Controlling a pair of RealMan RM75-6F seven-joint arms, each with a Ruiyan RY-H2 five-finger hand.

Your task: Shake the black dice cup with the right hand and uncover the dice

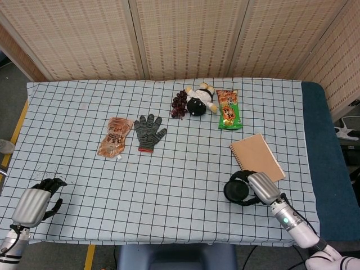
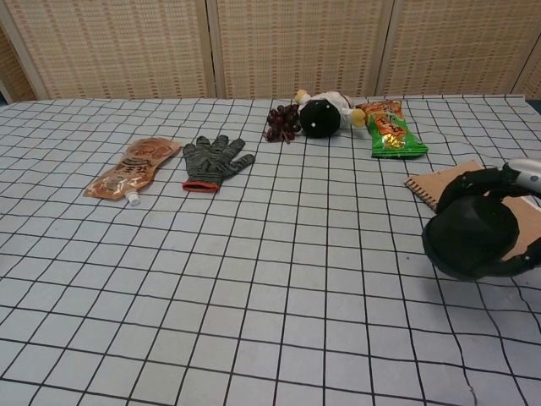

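The black dice cup (image 1: 236,190) (image 2: 469,235) is gripped from above by my right hand (image 1: 262,188) (image 2: 517,196), near the table's front right beside the notebook. In the chest view the cup appears raised off the cloth, its rim in front of the notebook's corner. No dice are visible; the cup and its base hide them. My left hand (image 1: 35,203) hovers at the front left corner of the table, fingers curled in, holding nothing. The chest view does not show it.
A brown spiral notebook (image 1: 256,157) (image 2: 461,188) lies just behind the cup. Further back are a green snack bag (image 1: 228,109), a black plush toy (image 1: 199,101) and dark grapes (image 1: 179,104). A grey glove (image 1: 148,133) and an orange pouch (image 1: 115,136) lie left of centre.
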